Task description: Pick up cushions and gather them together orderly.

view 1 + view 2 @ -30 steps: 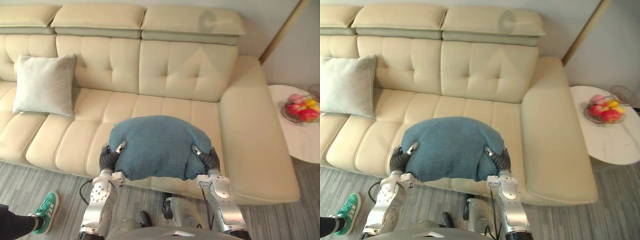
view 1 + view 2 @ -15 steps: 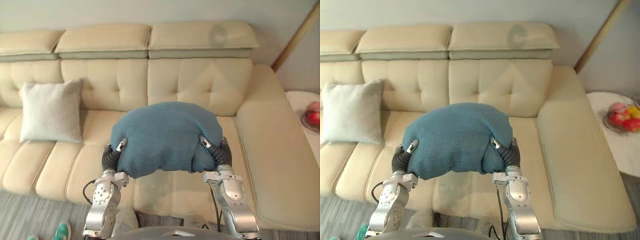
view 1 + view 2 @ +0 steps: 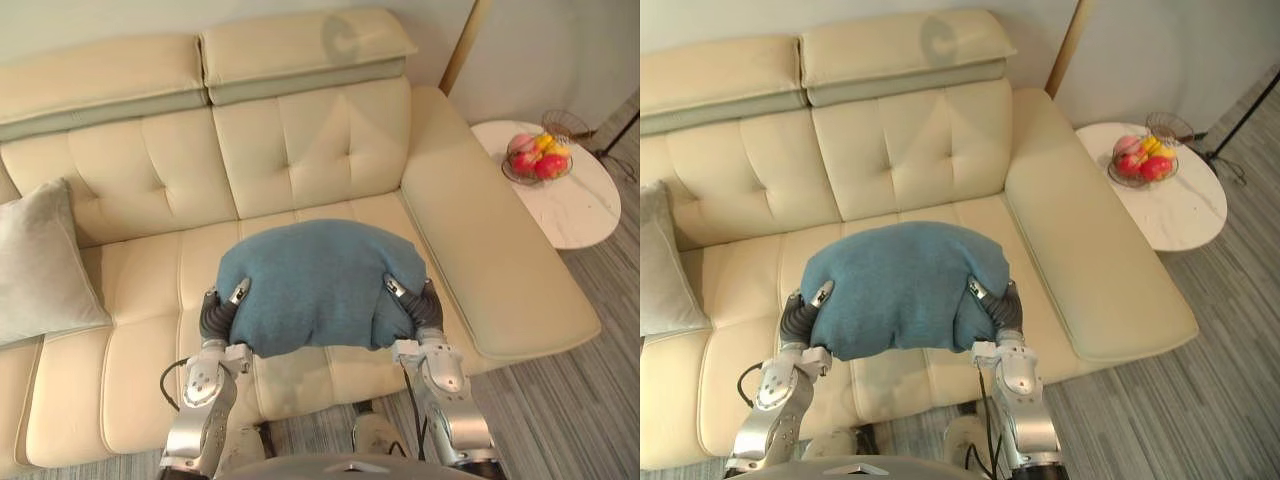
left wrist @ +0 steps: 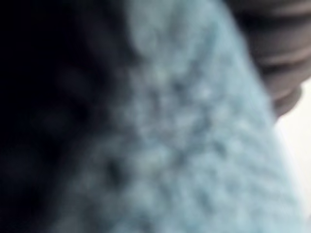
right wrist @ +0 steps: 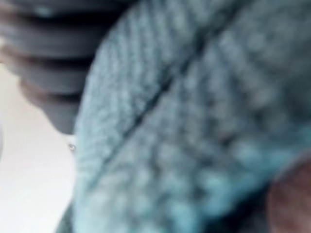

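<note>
A cream tufted sofa runs from the left edge to the middle right of the frame, its chaise end angling down to the right. Grey striped floor fills the lower right corner.

The blue cushion sits at the centre of the frame, held up off the seat in front of the sofa's right end section, bulging upward between the two hands. A pale grey cushion leans against the backrest at the far left edge, well apart from the blue one.

A round white side table stands in the upper right, just beside the sofa's chaise end.

The left hand grips the blue cushion's lower left corner and the right hand its lower right corner. Each thumb is clamped down on the cushion's upper face, with the other fingers hidden beneath it. Both wrist views show blue knit pressed close against the dark ribbed cover.

A wire bowl of fruit rests on the table.
</note>
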Robot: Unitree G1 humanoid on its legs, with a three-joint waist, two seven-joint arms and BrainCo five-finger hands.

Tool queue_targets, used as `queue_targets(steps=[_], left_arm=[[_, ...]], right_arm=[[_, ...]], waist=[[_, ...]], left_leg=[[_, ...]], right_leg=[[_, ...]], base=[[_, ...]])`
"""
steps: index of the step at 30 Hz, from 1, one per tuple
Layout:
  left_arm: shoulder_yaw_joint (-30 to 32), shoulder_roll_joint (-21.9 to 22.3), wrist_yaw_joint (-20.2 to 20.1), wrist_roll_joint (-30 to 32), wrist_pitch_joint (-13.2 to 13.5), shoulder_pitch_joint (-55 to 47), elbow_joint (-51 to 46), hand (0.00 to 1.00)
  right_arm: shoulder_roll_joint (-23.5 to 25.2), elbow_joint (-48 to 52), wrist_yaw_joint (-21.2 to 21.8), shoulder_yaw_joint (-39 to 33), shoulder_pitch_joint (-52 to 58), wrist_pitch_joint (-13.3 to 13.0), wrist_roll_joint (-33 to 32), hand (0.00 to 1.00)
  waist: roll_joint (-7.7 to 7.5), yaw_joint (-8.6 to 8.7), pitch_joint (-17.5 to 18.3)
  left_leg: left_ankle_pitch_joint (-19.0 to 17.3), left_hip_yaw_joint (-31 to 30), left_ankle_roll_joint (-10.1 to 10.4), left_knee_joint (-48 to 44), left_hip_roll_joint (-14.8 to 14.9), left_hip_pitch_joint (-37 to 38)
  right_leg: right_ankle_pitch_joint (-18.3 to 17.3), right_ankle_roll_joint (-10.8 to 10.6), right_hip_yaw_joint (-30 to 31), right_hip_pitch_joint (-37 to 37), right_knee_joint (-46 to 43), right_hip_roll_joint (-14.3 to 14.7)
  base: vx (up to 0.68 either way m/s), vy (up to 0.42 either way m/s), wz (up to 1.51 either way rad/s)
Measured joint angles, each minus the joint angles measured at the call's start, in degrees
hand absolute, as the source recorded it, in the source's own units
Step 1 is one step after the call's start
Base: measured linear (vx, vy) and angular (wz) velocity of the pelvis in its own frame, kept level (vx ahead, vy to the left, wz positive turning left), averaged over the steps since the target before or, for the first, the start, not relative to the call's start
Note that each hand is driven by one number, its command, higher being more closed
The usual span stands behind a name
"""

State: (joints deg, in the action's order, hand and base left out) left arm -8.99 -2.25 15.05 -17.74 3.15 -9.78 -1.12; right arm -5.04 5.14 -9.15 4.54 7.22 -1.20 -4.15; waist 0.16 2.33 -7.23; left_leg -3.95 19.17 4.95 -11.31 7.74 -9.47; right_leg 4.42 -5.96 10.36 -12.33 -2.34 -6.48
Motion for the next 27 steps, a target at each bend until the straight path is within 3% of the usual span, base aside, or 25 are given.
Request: queue_targets(steps=[4, 9, 14, 17, 25, 26, 27], left_arm=[[0.08, -2.08, 3.79, 0.68, -0.04, 5.61, 2.67, 1.0], [2.5, -2.49, 9.85, 2.42, -0.02, 14.53, 3.34, 1.0], [2.76, -3.88, 16.65, 3.7, 0.0, 29.26, 4.31, 1.0], [3.76, -5.73, 19.84, 5.53, 0.72, 40.04, 4.41, 1.0], [4.27, -11.16, 21.01, 5.55, 4.24, 62.56, 10.83, 1.0], [4.27, -11.35, 20.96, 5.53, 4.24, 64.97, 12.83, 0.0], [4.26, -11.36, 20.91, 5.53, 4.24, 65.92, 13.73, 0.0]], right_arm=[[-1.07, -4.18, -2.12, 2.9, -6.68, 0.0, -0.02, 1.0], [-1.29, -4.53, -6.99, 6.26, -16.83, -0.03, 0.14, 1.0], [-1.26, -4.38, -16.0, 6.28, -28.8, -0.03, 6.29, 1.0], [-1.23, -3.74, -21.75, 5.82, -37.99, -0.03, 10.23, 1.0], [-4.15, -3.84, -26.39, -1.34, -56.11, -0.03, 13.12, 1.0], [-5.2, -3.85, -26.7, -1.98, -57.82, -0.03, 13.24, 0.0], [-5.46, -3.91, -26.73, -2.56, -58.6, -0.03, 13.4, 0.0]], waist=[[0.0, -0.23, -0.01], [0.19, -0.99, -0.13], [1.02, -1.39, -0.9], [2.54, -1.8, -1.88], [5.03, -2.91, -4.79], [5.47, -2.72, -5.19], [5.49, -2.77, -5.51]], left_leg=[[2.49, -0.24, 0.13, 3.35, -0.51, 0.23], [5.54, -0.44, -0.06, 5.93, -0.89, -3.53], [9.3, -2.35, 0.07, 8.39, -1.06, -8.01], [12.14, -3.49, 0.59, 11.64, -1.48, -10.71], [17.01, -4.55, 1.18, 15.8, -1.4, -18.92], [17.4, -5.17, 1.17, 15.8, -1.34, -20.65], [17.52, -5.22, 1.18, 15.8, -1.31, -21.36]], right_leg=[[2.22, -0.43, -0.14, 0.11, 2.16, -0.14], [3.16, -0.4, -0.69, -4.99, 1.09, -0.09], [3.48, -0.32, -3.38, -10.03, -1.21, -0.11], [3.14, 0.1, -4.57, -14.3, -3.27, -0.12], [3.53, -0.29, -5.73, -24.97, -6.8, -0.28], [3.51, -0.3, -6.37, -26.45, -7.13, -0.35], [3.5, -0.31, -6.42, -27.26, -7.4, -0.33]], base=[[-0.03, -0.017, 0.05], [-0.07, -0.034, 0.07], [-0.07, -0.028, 0.28], [-0.07, -0.023, 0.22], [-0.07, -0.036, 0.13], [-0.06, -0.032, 0.21], [-0.05, -0.029, 0.17]])
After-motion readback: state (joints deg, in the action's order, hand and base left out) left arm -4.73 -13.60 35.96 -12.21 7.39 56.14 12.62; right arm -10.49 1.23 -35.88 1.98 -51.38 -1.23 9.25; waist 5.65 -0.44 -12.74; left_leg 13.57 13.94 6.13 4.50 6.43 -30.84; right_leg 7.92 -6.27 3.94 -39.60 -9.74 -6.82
